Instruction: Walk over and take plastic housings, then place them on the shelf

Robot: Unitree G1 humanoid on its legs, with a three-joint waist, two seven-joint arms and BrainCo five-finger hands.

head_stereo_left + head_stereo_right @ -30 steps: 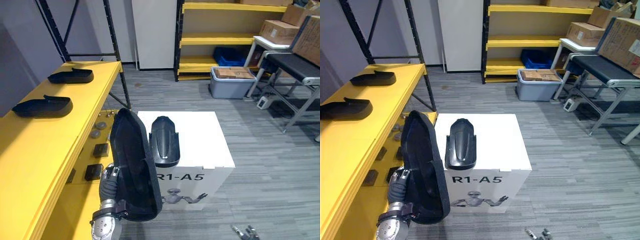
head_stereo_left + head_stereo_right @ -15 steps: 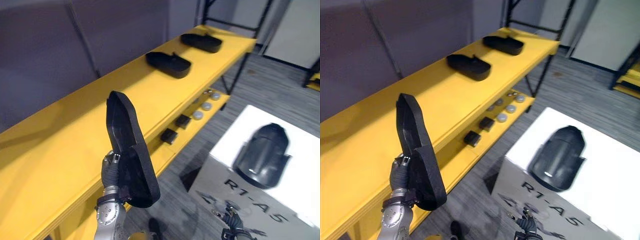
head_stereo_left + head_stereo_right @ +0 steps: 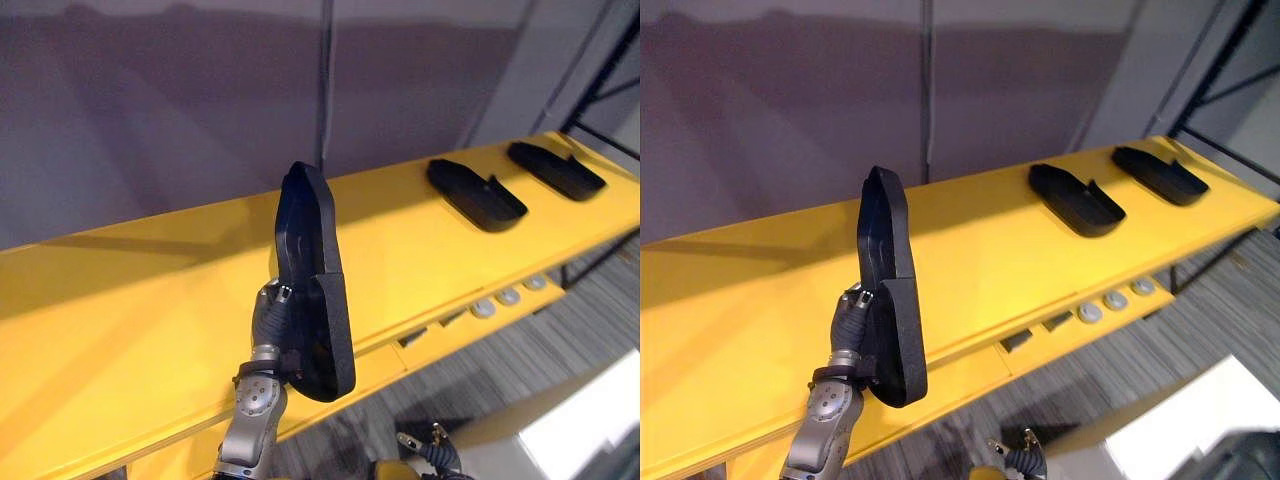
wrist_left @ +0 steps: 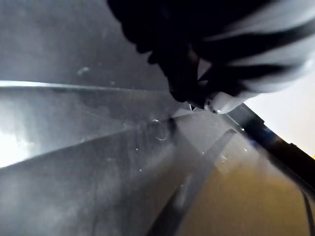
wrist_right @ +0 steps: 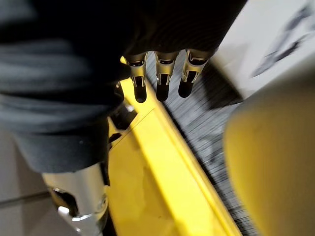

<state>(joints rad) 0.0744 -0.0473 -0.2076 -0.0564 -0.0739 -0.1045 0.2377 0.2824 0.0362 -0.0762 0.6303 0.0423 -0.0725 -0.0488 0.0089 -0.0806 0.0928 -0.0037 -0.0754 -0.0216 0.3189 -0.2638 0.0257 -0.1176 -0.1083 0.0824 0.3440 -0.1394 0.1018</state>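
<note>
My left hand [image 3: 266,322] is shut on a long black plastic housing [image 3: 312,270], holding it upright by its lower end at the front edge of the yellow shelf [image 3: 130,330]. In the left wrist view the housing's ribbed inner surface [image 4: 98,147] lies right against the hand. Two more black housings [image 3: 476,194] [image 3: 556,170] lie flat on the shelf to the right. My right hand [image 3: 1016,458] hangs low by the floor, and its fingers [image 5: 160,78] hang straight with nothing in them.
A grey wall [image 3: 200,90] rises right behind the shelf. A lower yellow shelf carries small round parts [image 3: 1101,307] and dark blocks. The white box [image 3: 1170,425] stands at the lower right on grey floor, with something dark at its corner.
The camera has swung left, so the shelf now lies straight ahead and the white box has slid to the lower right corner. The held housing stays upright in my left hand, closer to the shelf.
</note>
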